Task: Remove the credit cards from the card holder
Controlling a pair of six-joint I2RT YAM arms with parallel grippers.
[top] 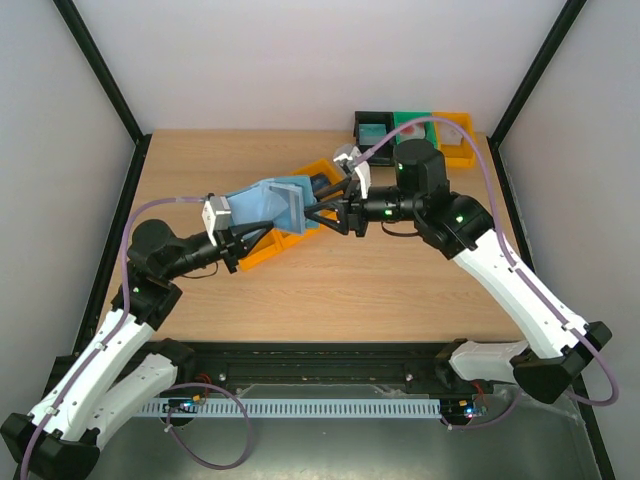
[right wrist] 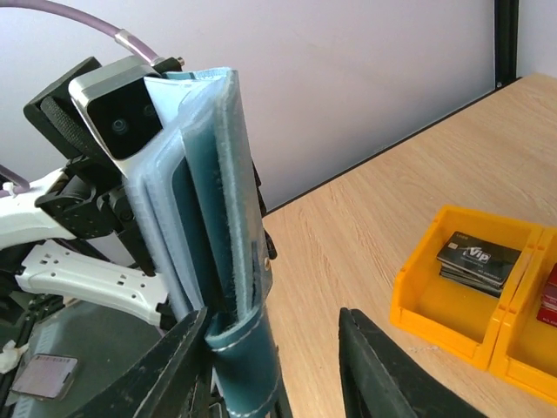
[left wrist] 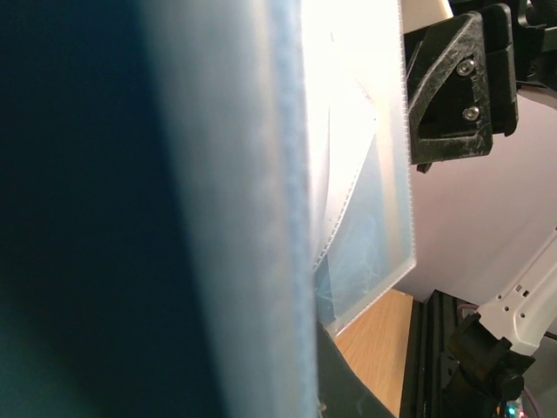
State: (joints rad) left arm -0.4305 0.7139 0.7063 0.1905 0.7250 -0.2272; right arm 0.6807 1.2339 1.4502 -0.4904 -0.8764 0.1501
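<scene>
The blue felt card holder (top: 268, 205) is held up above the table, opened out, by my left gripper (top: 240, 240), which is shut on its lower left edge. In the left wrist view the holder (left wrist: 174, 218) fills the frame, with its clear plastic sleeves (left wrist: 370, 174) fanned out. My right gripper (top: 328, 212) is open at the holder's right edge. In the right wrist view the holder (right wrist: 209, 218) stands against the left finger (right wrist: 174, 366) of the gripper (right wrist: 271, 318). Dark credit cards (right wrist: 474, 259) lie in an orange bin (right wrist: 418, 305). A red card (right wrist: 550, 294) shows at the right edge.
Two orange bins (top: 270, 248) sit on the table under the holder. Black (top: 372, 128), green (top: 415, 125) and yellow (top: 458, 140) bins stand at the back right. Black frame posts run along both sides.
</scene>
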